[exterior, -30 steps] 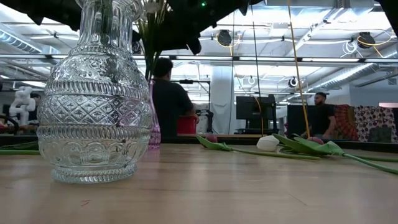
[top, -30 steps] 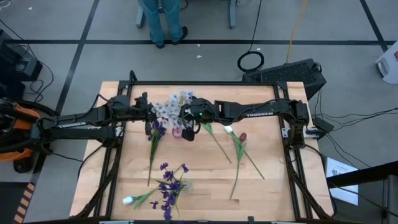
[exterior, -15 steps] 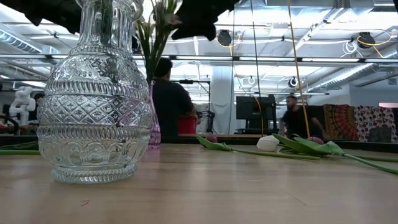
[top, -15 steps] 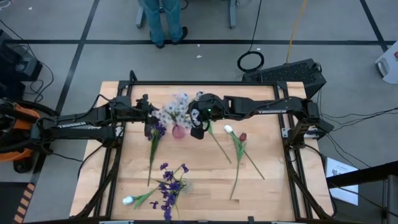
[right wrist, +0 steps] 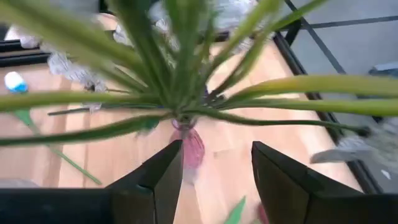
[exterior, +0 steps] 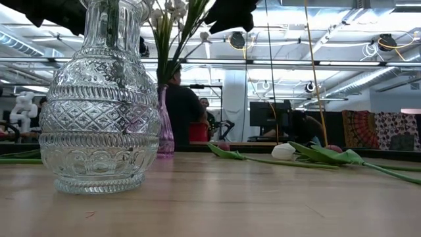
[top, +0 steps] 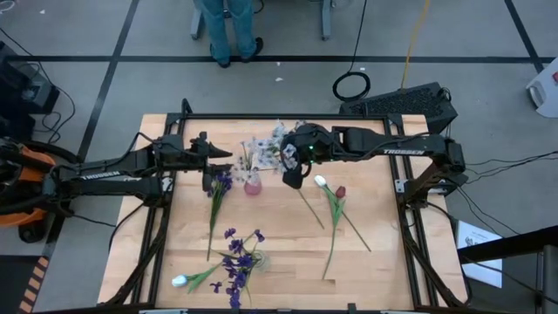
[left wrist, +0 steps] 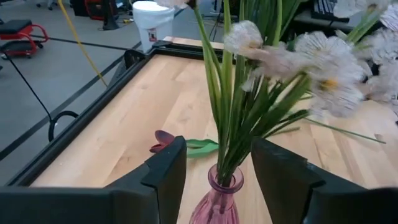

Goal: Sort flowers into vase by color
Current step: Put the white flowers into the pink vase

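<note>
A small pink vase [top: 252,185] stands at the table's far middle and holds a bunch of pale lavender-white flowers [top: 264,150] on green stems [left wrist: 227,124]. My left gripper [top: 220,157] hovers open just left of the bunch. My right gripper [top: 292,174] hovers open just right of it. In both wrist views the pink vase [left wrist: 217,193] [right wrist: 191,149] shows beyond the open fingers, untouched. A dark purple flower [top: 218,185] lies left of the vase. A white tulip bud [top: 320,181] and a dark red one [top: 340,190] lie to its right.
A cluster of dark purple flowers [top: 237,260] and a white tulip [top: 180,281] lie near the table's front edge. A tall clear glass vase [exterior: 102,99] stands close to the low camera. People stand in the room beyond the table.
Both grippers have opened and let go of the pale flower bunch. My right gripper has drawn back toward the table's right edge. The bunch now stands in the pink vase with its stems and heads spread out and leaning right.
</note>
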